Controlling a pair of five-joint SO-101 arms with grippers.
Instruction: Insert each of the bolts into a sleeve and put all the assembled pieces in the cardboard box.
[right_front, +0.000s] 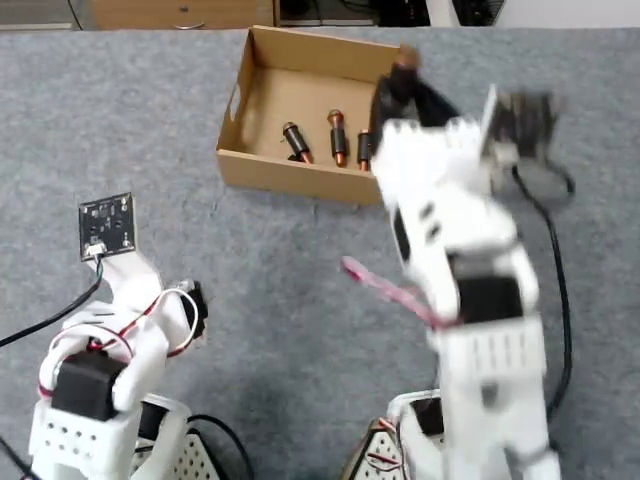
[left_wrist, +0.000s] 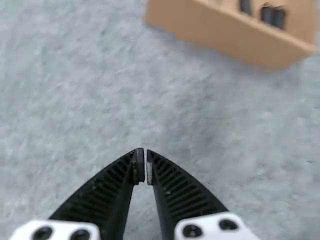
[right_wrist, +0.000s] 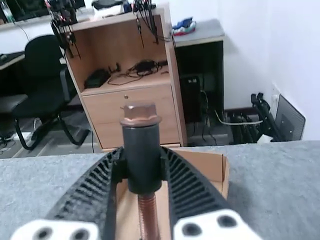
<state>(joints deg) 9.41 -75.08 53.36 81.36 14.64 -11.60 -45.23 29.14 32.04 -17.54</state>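
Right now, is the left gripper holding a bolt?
No, the left gripper is shut on nothing, above the grey mat.

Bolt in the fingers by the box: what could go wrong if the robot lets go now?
1. The right fingers hold the sleeve, with its bolt, close to the right wall of the box. It might hit the rim and tumble out onto the carpet.
2. It could land on the pieces already inside and knock them about.
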